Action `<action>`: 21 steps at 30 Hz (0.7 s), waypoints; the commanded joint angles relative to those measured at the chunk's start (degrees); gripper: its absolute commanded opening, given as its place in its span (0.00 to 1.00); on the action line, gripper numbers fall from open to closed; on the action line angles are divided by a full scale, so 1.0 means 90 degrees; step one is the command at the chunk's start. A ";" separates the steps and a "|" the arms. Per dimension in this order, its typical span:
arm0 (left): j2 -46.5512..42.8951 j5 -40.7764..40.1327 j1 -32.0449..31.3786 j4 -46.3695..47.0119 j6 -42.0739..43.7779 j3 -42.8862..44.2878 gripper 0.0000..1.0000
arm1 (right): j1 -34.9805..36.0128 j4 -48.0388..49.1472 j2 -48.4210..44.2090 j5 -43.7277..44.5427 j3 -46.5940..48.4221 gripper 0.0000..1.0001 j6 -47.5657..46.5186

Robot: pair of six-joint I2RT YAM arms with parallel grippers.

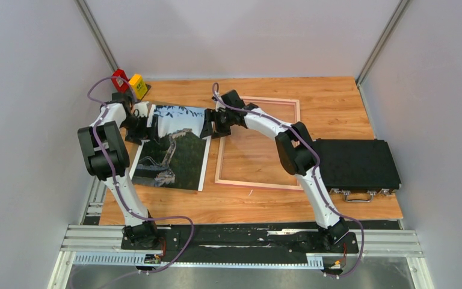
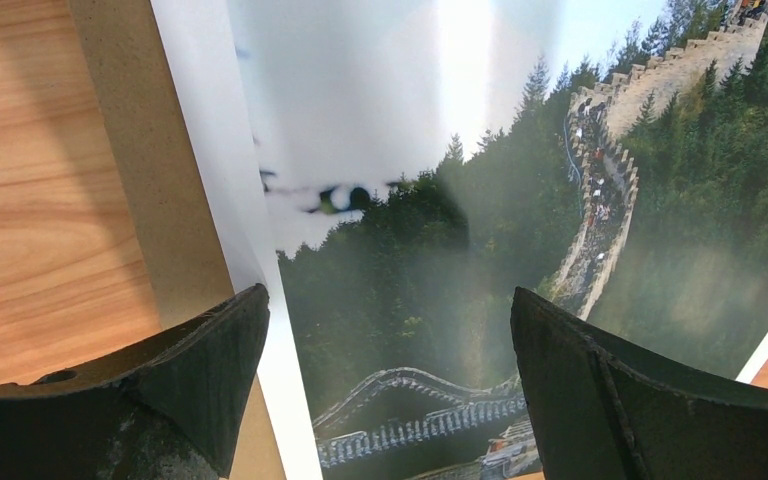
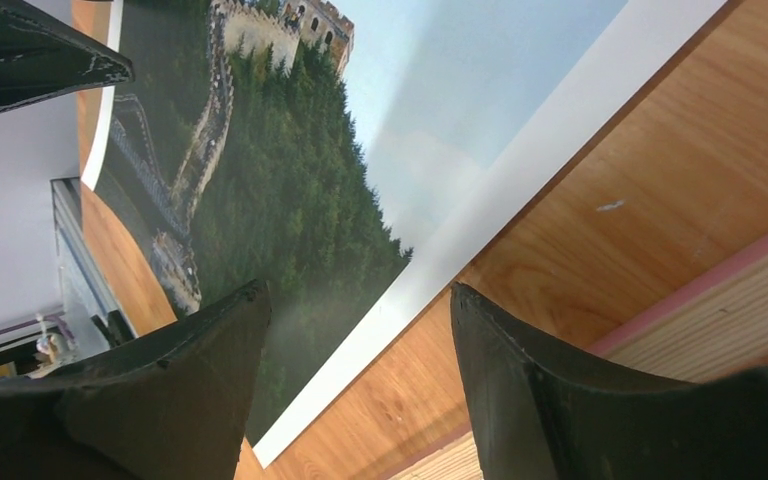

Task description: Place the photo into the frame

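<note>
The photo (image 1: 174,159), a wall winding over dark green hills, lies on the left of the table, and its far end bows up between my two grippers. My left gripper (image 1: 141,117) is at the photo's far left corner. Its fingers stand wide open (image 2: 388,292) over the print (image 2: 440,250) and its white border. My right gripper (image 1: 207,126) is at the photo's right edge. It is open (image 3: 356,287), with the white-bordered edge (image 3: 290,180) running between its fingers. The pink frame (image 1: 219,162) lies flat to the right, and its edge (image 3: 700,285) shows beside the right finger.
A brown backing board (image 2: 150,200) lies under the photo's left edge. A black case (image 1: 355,162) sits at the right of the table. A red block (image 1: 120,78) and a yellow block (image 1: 137,84) stand at the far left corner. Grey walls close in on both sides.
</note>
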 commanded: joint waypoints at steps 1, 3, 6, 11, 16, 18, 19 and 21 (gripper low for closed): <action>-0.0039 0.0250 0.0064 0.0088 0.0104 -0.0170 0.98 | 0.0047 -0.0595 0.0004 -0.0131 -0.0437 0.70 0.0439; -0.0082 0.0277 0.0065 0.0120 0.0083 -0.0255 0.97 | 0.0047 -0.0541 -0.0100 -0.0127 -0.0604 0.70 0.0564; -0.0158 0.0317 0.0063 0.0198 0.0064 -0.0393 0.97 | 0.0045 -0.0495 -0.0226 0.0056 -0.0836 0.71 0.0812; -0.0311 0.0382 0.0065 0.0281 0.0059 -0.0632 0.97 | 0.0047 -0.0471 -0.0195 0.0289 -0.0960 0.74 0.1132; -0.0455 0.0391 0.0066 0.0405 0.0087 -0.0896 0.97 | 0.0037 -0.0465 0.0053 0.0212 -0.0792 0.76 0.1402; -0.0506 0.0393 0.0066 0.0457 0.0081 -0.0967 0.97 | 0.0024 -0.0460 0.0155 0.0179 -0.0684 0.77 0.1495; -0.0528 0.0399 0.0063 0.0481 0.0074 -0.0988 0.97 | 0.0026 -0.0472 0.0196 0.0182 -0.0618 0.77 0.1544; -0.0551 0.0416 0.0060 0.0520 0.0062 -0.1038 0.97 | 0.0018 -0.0505 0.0255 0.0235 -0.0523 0.77 0.1575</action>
